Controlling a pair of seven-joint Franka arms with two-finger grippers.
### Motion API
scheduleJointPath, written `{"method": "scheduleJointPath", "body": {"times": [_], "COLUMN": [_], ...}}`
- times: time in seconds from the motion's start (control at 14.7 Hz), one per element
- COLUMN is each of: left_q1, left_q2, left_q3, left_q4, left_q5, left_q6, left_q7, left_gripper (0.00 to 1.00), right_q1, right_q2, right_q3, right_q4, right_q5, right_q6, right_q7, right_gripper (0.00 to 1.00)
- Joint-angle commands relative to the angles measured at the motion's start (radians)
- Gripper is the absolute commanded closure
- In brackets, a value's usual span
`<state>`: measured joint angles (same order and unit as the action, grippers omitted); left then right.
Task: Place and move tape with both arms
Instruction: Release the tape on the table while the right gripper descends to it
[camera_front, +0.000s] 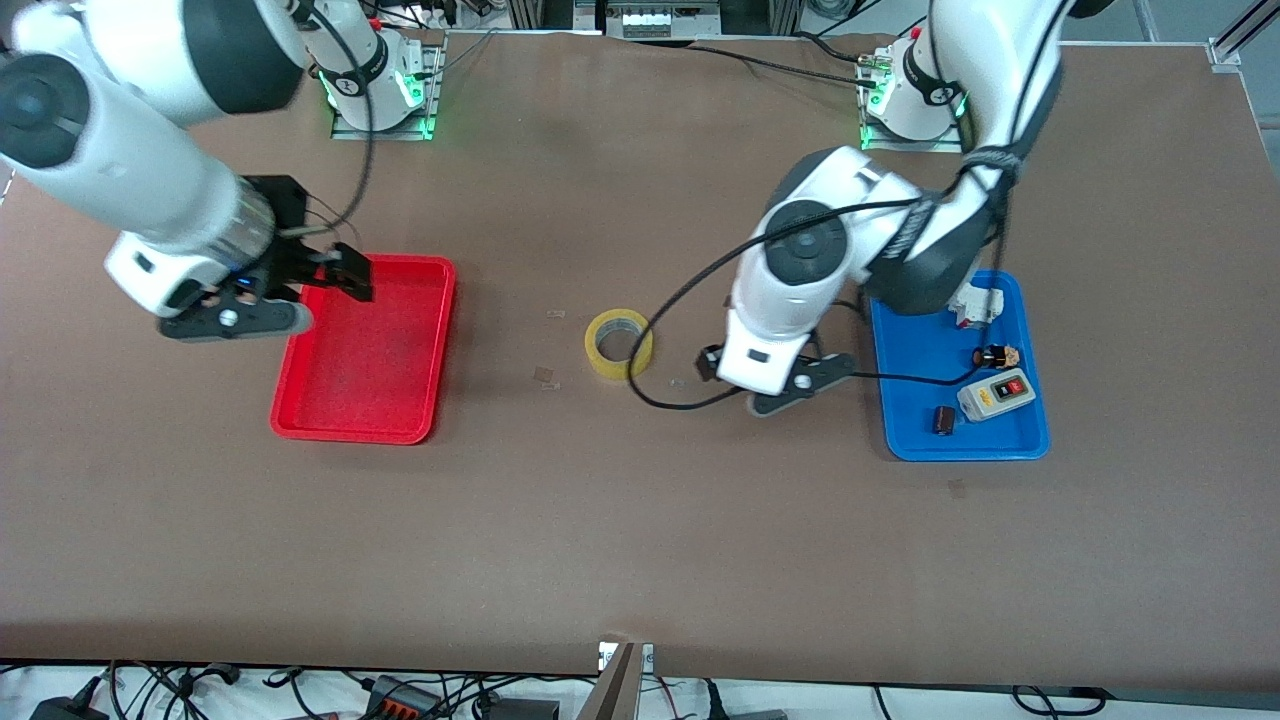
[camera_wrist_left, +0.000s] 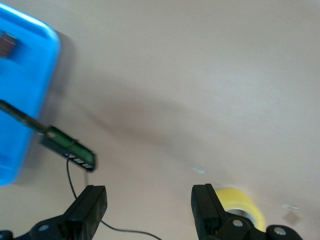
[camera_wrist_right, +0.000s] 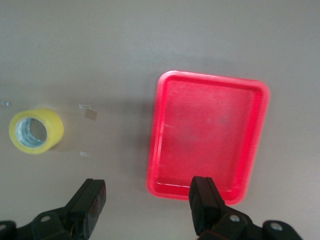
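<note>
The yellow tape roll (camera_front: 618, 344) lies flat on the brown table between the red tray (camera_front: 366, 350) and the blue tray (camera_front: 960, 370). My left gripper (camera_front: 757, 372) hangs well above the table between the tape and the blue tray, open and empty. In the left wrist view its fingers (camera_wrist_left: 205, 210) stand wide apart (camera_wrist_left: 147, 210), and the tape (camera_wrist_left: 245, 210) shows partly hidden by one finger. My right gripper (camera_front: 335, 270) is up over the red tray's edge, open and empty (camera_wrist_right: 147, 205). The right wrist view shows the tape (camera_wrist_right: 36, 131) and the red tray (camera_wrist_right: 207, 135).
The blue tray (camera_wrist_left: 20, 100) holds a grey switch box (camera_front: 995, 392), a small dark block (camera_front: 943, 420), a small figure (camera_front: 995, 355) and a white part (camera_front: 975, 305). A black cable (camera_front: 680, 400) loops over the table beside the tape. Small tape scraps (camera_front: 545, 377) lie on the table.
</note>
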<state>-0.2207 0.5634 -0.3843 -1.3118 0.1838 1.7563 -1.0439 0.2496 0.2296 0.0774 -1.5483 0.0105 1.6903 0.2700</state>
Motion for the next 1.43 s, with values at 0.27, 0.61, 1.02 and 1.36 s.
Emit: {"method": "scheduleJointPath", "body": {"times": [0.27, 0.61, 1.02, 1.36], "left_q1": [0.246, 0.396, 0.13, 0.124], "left_q2": [-0.184, -0.289, -0.468, -0.505], "left_q3": [-0.01, 0.019, 0.459, 0.452], "left_q4": [-0.027, -0.02, -0.096, -0.133], "left_q5": [0.014, -0.096, -0.185, -0.263], "left_q6": [-0.205, -0.27, -0.33, -0.336], "left_q7": [0.379, 0.626, 0.933, 0.963], "left_gripper": [0.0, 0.0, 0.0, 0.0], "right_q1": [0.14, 0.223, 0.295, 0.335], "right_q2": [0.126, 0.229, 0.324, 0.425], "right_q3": [-0.004, -0.005, -0.005, -0.005], "right_q4": [-0.064, -0.073, -0.088, -0.081], "right_q5": [0.005, 0.003, -0.001, 0.0], "right_q6": [0.195, 0.293, 0.465, 0.601], "right_q7": [0.222, 0.291, 0.354, 0.366], "right_gripper": [0.02, 0.02, 0.02, 0.02]}}
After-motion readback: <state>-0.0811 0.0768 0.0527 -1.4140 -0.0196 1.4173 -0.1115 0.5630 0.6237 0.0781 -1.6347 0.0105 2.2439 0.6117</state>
